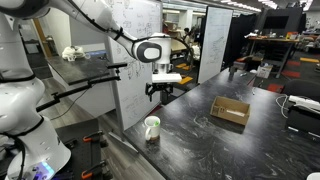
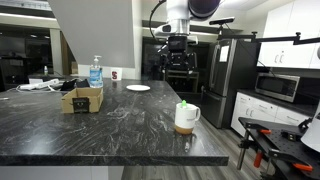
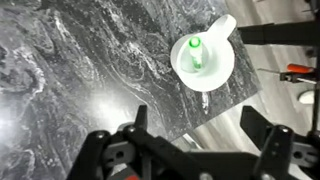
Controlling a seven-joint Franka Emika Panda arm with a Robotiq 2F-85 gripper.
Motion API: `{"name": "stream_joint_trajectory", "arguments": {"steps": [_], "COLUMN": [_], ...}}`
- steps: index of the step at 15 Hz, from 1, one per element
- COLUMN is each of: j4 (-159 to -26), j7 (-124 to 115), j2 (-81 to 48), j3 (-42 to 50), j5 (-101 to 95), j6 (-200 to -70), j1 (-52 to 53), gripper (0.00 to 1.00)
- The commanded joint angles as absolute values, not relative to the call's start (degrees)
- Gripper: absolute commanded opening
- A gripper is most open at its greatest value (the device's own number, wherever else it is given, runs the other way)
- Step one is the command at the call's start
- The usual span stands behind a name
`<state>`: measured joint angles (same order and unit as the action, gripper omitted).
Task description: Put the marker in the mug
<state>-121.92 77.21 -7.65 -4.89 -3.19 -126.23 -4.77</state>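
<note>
The white mug stands near the corner of the dark marble counter, and it shows in both exterior views. The bright-green marker stands inside the mug; its green tip pokes above the rim. My gripper hangs well above the mug, open and empty. In the wrist view its two dark fingers are spread wide with nothing between them.
A flat brown cardboard box lies further along the counter, also seen in an exterior view. A pump bottle, a white plate and cables sit at the far end. The counter edge runs close to the mug.
</note>
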Motion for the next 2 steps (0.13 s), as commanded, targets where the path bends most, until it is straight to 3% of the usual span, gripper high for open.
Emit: {"name": "stream_joint_trajectory", "arguments": {"steps": [1,2], "j4": [-125.2,-125.4], "j7": [76.0,76.1], "j2": [-4.7,-4.6], "j3": [-3.8,-3.7], "j5": [-2.5,-2.2], "j6": [-130.4,-131.0], "j1": [-3.6,-3.7], "gripper": [1.00,1.00]}}
